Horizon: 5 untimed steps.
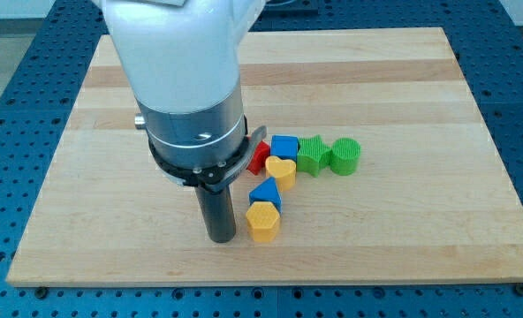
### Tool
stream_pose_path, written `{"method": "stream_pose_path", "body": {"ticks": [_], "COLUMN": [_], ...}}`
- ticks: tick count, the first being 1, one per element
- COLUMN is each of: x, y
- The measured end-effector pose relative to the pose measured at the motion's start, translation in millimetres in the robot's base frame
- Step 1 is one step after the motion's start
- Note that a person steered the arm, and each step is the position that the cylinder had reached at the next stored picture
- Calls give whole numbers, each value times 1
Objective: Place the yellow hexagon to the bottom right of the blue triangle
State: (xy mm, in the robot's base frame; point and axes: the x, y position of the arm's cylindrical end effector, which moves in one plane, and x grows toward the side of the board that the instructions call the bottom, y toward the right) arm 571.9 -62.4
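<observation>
The yellow hexagon [262, 221] lies near the board's bottom edge, touching the blue triangle [266, 193] just above it. My tip [222, 238] rests on the board just left of the yellow hexagon, a small gap away. The rod hangs from the large white and black arm body that fills the view's upper left.
A yellow heart [281, 170] sits above the blue triangle. A red block [259, 158] is partly hidden by the arm. A blue cube [284, 147], a green star [312, 155] and a green cylinder [345, 156] stand in a row. The wooden board [403, 88] lies on a blue perforated table.
</observation>
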Motion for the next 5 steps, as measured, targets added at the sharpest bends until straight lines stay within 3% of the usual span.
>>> {"method": "stream_pose_path", "body": {"ticks": [5], "x": [-13], "y": [16]}}
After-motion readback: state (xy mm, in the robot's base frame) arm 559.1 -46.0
